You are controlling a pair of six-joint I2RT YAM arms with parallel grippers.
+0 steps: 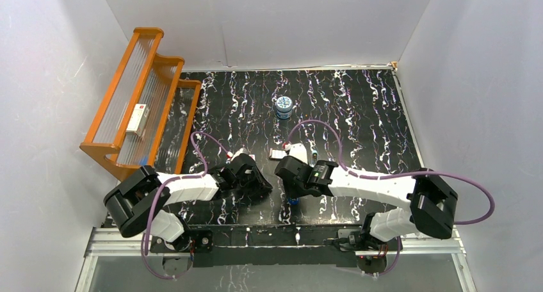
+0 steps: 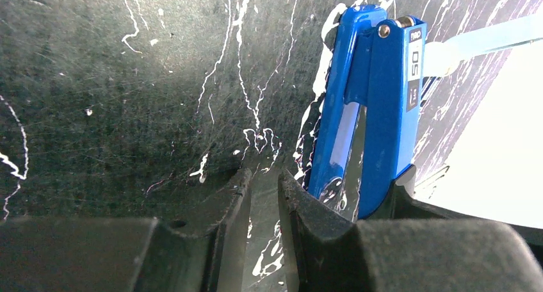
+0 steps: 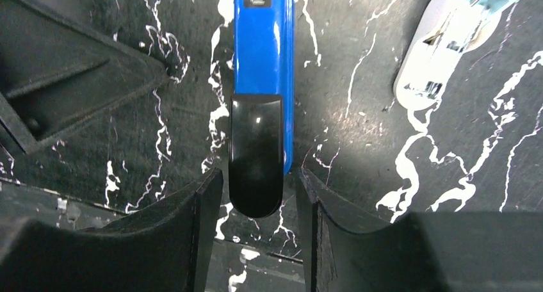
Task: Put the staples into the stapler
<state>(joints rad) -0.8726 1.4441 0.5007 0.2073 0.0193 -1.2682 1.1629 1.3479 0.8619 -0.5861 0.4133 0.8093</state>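
Note:
The blue stapler [image 3: 262, 42] lies on the black marbled table, its black end [image 3: 256, 154] between the fingers of my right gripper [image 3: 259, 177]. The jaws are open, with a small gap to it on each side. My left gripper [image 2: 264, 177] is almost closed to a narrow slit with nothing in it; its right finger [image 2: 314, 209] rests beside the stapler's open blue body [image 2: 374, 106]. From above, my right gripper is over the stapler, of which only a blue bit [image 1: 293, 201] shows. A small pale staple box [image 1: 276, 154] lies just behind them.
A white and light-blue tool [image 3: 442, 42] lies right of the stapler, also seen from above [image 1: 298, 151]. A blue-lidded jar [image 1: 283, 106] stands farther back. An orange stepped rack [image 1: 165, 106] at the far left holds a long white box [image 1: 137, 119].

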